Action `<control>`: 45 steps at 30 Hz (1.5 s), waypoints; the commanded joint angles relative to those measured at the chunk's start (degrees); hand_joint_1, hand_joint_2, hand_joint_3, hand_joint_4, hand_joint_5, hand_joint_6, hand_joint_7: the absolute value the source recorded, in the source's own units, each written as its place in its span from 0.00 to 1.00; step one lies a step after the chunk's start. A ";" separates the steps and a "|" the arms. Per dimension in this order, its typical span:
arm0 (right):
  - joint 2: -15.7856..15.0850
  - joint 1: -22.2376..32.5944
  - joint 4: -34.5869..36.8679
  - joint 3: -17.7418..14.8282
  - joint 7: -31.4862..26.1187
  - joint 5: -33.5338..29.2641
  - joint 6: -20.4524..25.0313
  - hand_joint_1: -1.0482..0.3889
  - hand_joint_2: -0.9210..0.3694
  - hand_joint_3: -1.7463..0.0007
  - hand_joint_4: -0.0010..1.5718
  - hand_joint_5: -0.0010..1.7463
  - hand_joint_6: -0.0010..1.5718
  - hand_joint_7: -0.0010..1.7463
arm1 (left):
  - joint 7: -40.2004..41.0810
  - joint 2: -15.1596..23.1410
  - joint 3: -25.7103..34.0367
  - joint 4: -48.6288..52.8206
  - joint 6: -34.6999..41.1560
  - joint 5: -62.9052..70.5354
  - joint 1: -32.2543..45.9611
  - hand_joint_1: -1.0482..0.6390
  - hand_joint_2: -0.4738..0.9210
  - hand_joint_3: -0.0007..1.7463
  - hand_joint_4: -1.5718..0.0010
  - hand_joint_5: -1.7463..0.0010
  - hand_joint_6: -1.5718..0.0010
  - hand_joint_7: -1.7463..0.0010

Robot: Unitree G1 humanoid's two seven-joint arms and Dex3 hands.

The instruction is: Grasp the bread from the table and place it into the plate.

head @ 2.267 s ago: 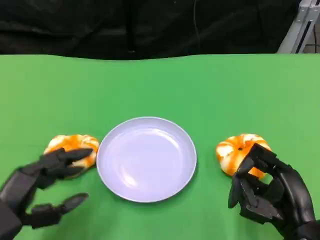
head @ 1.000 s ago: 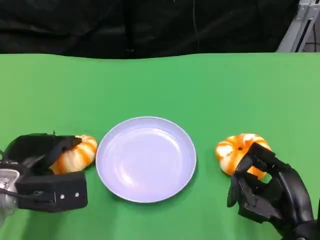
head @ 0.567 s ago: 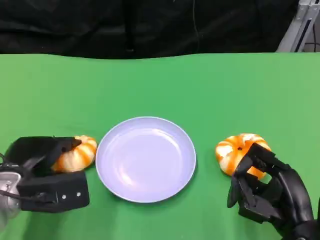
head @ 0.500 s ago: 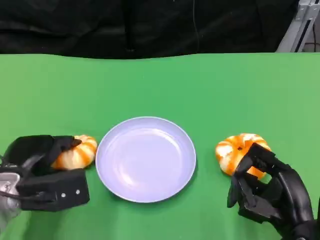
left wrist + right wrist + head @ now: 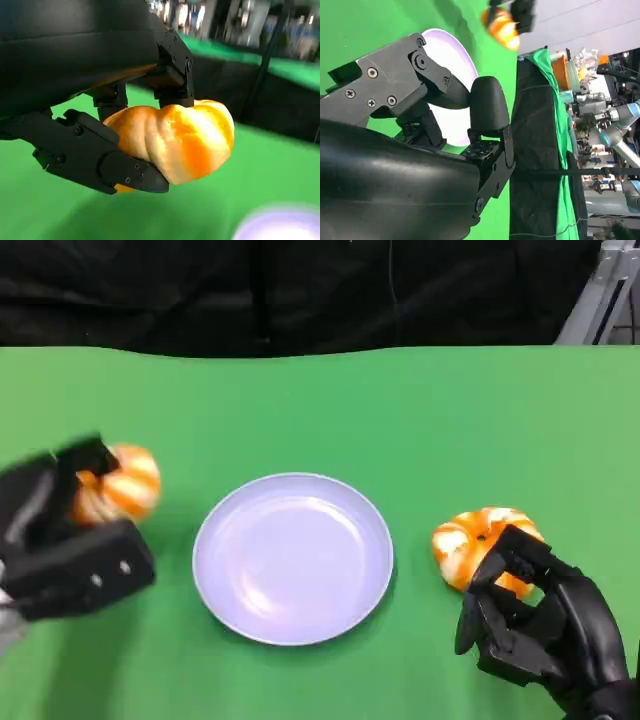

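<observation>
Up comes the left hand [image 5: 60, 540], lifting its bread [image 5: 118, 488] clear of the tabletop [image 5: 320, 410], fingers [image 5: 125, 172] clamped around it, left of the plate [image 5: 293, 557]. Near right, the right hand [image 5: 535, 625] stays put, fingers curled on nothing, beside the second bread [image 5: 470, 540].

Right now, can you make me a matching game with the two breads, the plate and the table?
Things:
1. left bread
2. right bread
3. plate
4. table

States:
A. green
B. lying on the table by the right hand
C. pale purple, nothing in it
D. held up by the left hand

Pairs: 1-D, 2-B, 3-C, 4-A
</observation>
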 commanded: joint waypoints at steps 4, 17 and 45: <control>-0.76 0.08 -0.15 -0.47 0.12 0.37 -0.66 0.65 0.26 0.34 0.54 1.00 0.39 0.99 | -1.56 2.06 4.19 -7.01 -1.64 -3.83 0.73 0.63 0.76 0.58 0.49 0.00 0.60 0.00; -0.60 -0.28 0.42 -0.62 0.86 0.95 -1.21 0.65 0.25 0.35 0.54 1.00 0.40 0.99 | -11.65 -1.07 5.90 -34.75 1.51 -7.07 7.62 0.64 0.67 0.67 0.50 0.00 0.59 0.00; -0.19 -0.32 -0.40 -0.05 -0.77 -0.03 -0.34 0.67 0.25 0.35 0.54 1.00 0.40 0.99 | -23.55 -7.40 -6.42 -25.85 -3.68 -1.85 4.44 0.61 0.80 0.52 0.57 0.00 0.60 0.07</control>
